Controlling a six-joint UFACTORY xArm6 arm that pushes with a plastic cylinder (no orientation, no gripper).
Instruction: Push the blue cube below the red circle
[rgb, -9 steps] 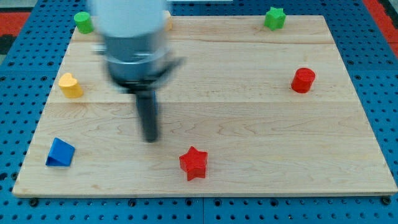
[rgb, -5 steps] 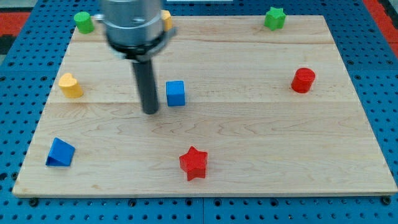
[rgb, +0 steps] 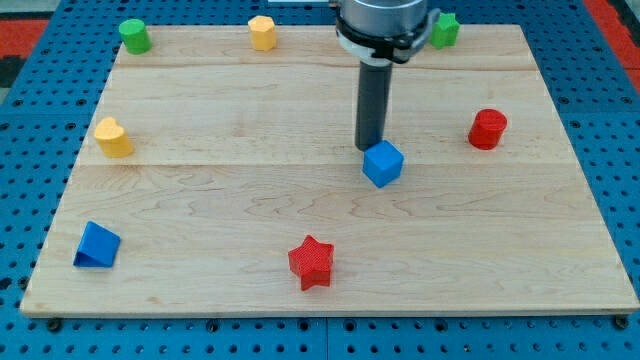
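The blue cube (rgb: 383, 164) lies near the board's middle, turned a little. My tip (rgb: 371, 149) stands right against the cube's upper left edge. The red circle, a short red cylinder (rgb: 488, 129), stands to the view's right of the cube and slightly higher, about a hundred pixels away. The rod rises straight from the tip to the arm's body at the view's top.
A red star (rgb: 311, 262) lies below the cube towards the view's bottom. A blue triangle (rgb: 97, 246) is at the lower left, a yellow block (rgb: 114, 137) at the left, a green cylinder (rgb: 133, 35), a yellow block (rgb: 262, 32) and a green star (rgb: 446, 28) along the top.
The blue cube has slid right and slightly down from about the board's centre-left, and has turned. My tip has moved right with it, from the cube's left side to its upper left.
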